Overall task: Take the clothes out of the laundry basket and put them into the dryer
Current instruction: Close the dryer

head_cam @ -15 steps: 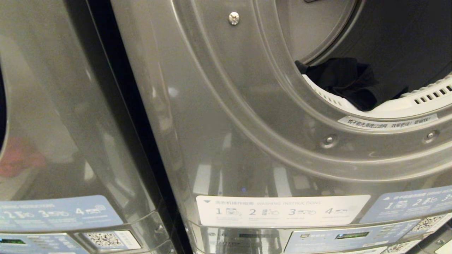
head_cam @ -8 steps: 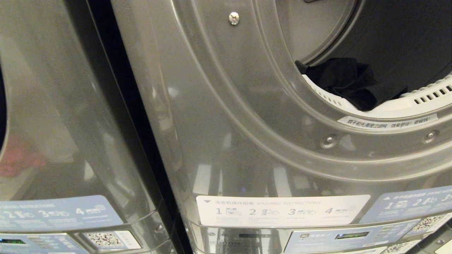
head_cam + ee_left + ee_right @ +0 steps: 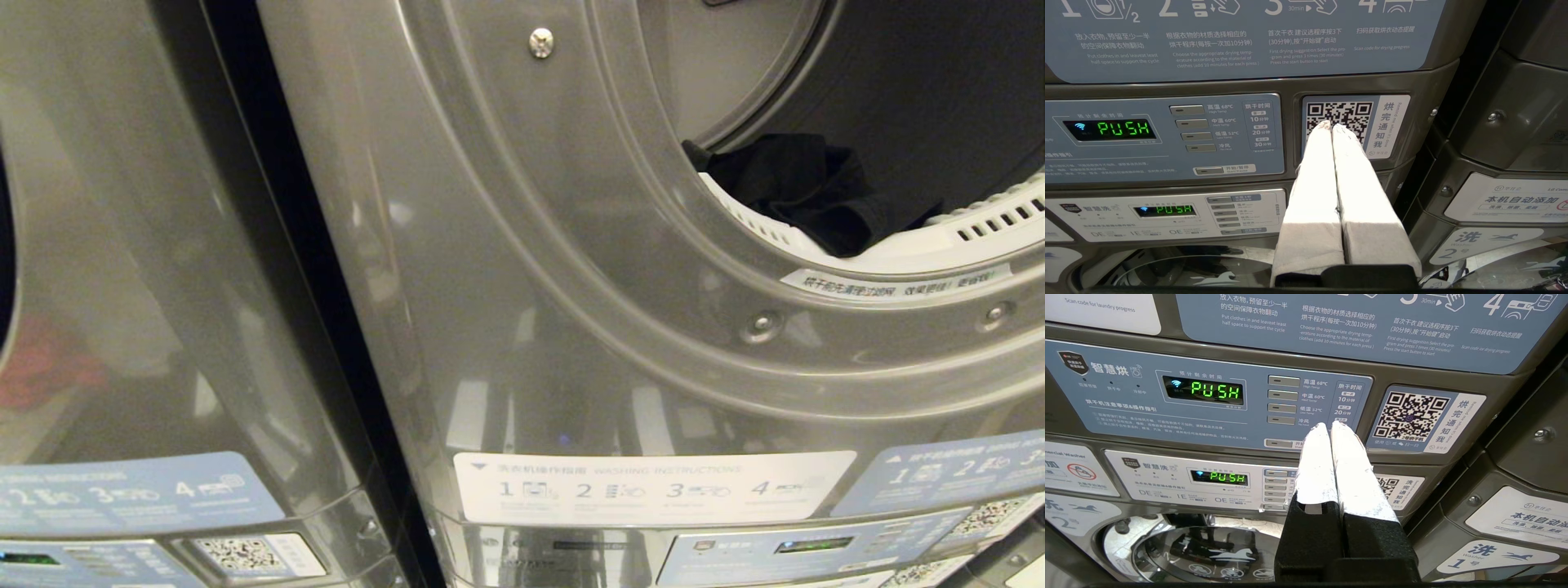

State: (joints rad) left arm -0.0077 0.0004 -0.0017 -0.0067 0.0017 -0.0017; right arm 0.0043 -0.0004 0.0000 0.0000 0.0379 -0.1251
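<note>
Grey steel front: the dryer (image 3: 522, 269) filled the head view, its round door opening (image 3: 898, 122) uncovered at the upper right.
Black garment: a dark piece of clothing (image 3: 804, 192) lay inside the drum, slumped against the white lint-filter rim (image 3: 939, 241), partly draped over its edge.
Laundry basket: not in any view, so I could not tell how many clothes were left.
Right gripper (image 3: 1329, 426): fingers pressed together, holding nothing, level with the dryer's control panel (image 3: 1147, 412), close to the start button (image 3: 1278, 443).
Left gripper (image 3: 1329, 124): likewise closed and empty, in front of the QR sticker (image 3: 1345, 116) on the neighbouring machine.
Step in hand, as I judged it: between loads, arm heading for another garment.
Doing it well: spread the fingers before reaching the basket, grab a bunched fold, drop it deep past the rim, and nudge the draped black piece further in so the door could seal.
</note>
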